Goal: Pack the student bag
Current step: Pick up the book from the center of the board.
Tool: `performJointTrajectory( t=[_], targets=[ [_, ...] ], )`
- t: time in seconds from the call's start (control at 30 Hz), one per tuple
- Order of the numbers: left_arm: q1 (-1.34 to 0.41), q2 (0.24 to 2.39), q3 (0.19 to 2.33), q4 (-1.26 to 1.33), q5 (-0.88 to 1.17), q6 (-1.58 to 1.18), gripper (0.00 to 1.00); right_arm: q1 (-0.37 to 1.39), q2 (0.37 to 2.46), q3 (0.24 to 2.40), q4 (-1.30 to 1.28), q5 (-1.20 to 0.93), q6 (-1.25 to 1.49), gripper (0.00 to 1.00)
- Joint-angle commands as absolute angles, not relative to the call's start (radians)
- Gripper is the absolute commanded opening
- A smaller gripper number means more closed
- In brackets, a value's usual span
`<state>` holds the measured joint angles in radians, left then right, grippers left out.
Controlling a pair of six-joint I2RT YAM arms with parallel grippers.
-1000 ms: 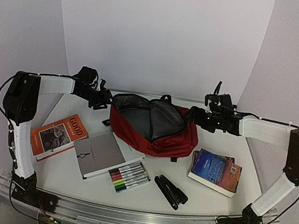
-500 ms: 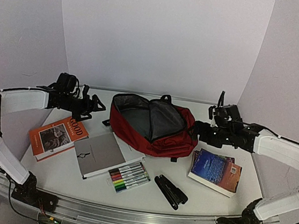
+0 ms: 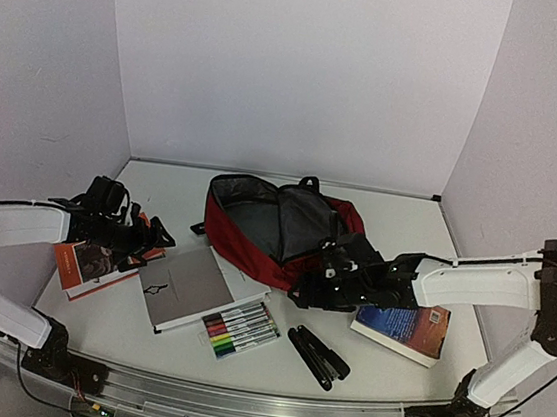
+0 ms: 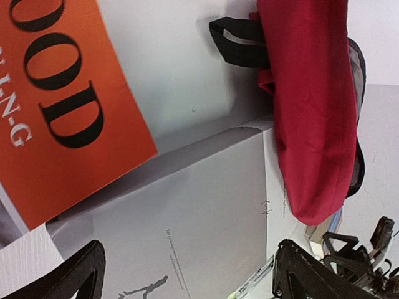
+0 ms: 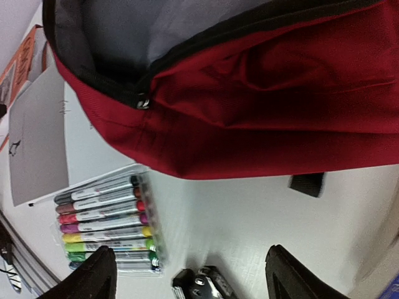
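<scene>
The dark red student bag [image 3: 298, 256] lies at the middle back of the table, its main compartment unzipped and the grey lining showing. It also shows in the left wrist view [image 4: 312, 106] and the right wrist view [image 5: 268, 118]. My left gripper [image 3: 154, 240] is open and empty, low over the join of the orange book [image 3: 86, 262] and the grey book [image 3: 184, 288]; the left wrist view [image 4: 193, 283] shows the grey book [image 4: 187, 218] between the fingers. My right gripper [image 3: 299, 293] is open and empty by the bag's front edge, above bare table between the marker pack [image 5: 106, 224] and a black folded tool [image 5: 202, 283].
The marker pack [image 3: 239, 330] and the black folded tool [image 3: 317, 356] lie in front of the bag. A blue book [image 3: 401, 323] lies at the right, partly under my right arm. The orange book [image 4: 62, 112] lies left of the grey one.
My left gripper came forward from the back left to over the orange and grey books. My right gripper swung left from the bag's right side to its front edge. Both stay open.
</scene>
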<state>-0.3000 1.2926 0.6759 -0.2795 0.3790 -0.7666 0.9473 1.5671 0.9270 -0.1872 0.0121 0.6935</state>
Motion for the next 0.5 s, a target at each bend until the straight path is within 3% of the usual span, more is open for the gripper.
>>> performJointTrajectory(
  t=[0.0, 0.23, 0.47],
  targets=[
    [-0.299, 1.212, 0.613, -0.235, 0.339, -0.847, 0.99, 0.96, 1.631, 0.934, 0.105, -0.113, 0.818, 0.75],
    [-0.292, 1.192, 0.573, -0.257, 0.314, -0.891, 1.0, 0.961, 1.763, 0.964, 0.271, -0.126, 0.919, 0.56],
    [-0.291, 1.125, 0.569, -0.333, 0.267, -0.875, 1.0, 0.96, 1.839, 0.953, 0.358, -0.137, 0.979, 0.54]
  ],
)
